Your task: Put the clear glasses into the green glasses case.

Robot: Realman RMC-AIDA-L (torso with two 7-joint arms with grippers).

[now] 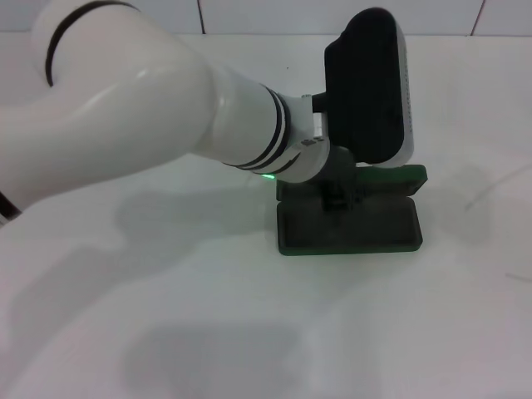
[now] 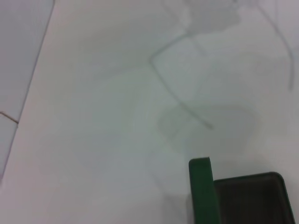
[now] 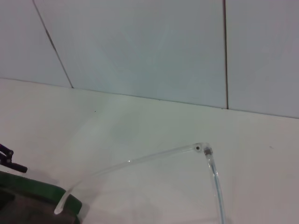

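Overhead, the left tool (image 1: 337, 198) hangs above the open green glasses case (image 1: 349, 226), grip unreadable, no lettering legible.

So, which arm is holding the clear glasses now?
Probably the right. Its wrist view shows the clear glasses close by, held up off the table beside the open green glasses case. The left tool is at the case's hinge side.

Left arm (image 1: 166, 108) stretched forward across the middle; its pincer (image 1: 335, 198) pointing down, fingers hidden
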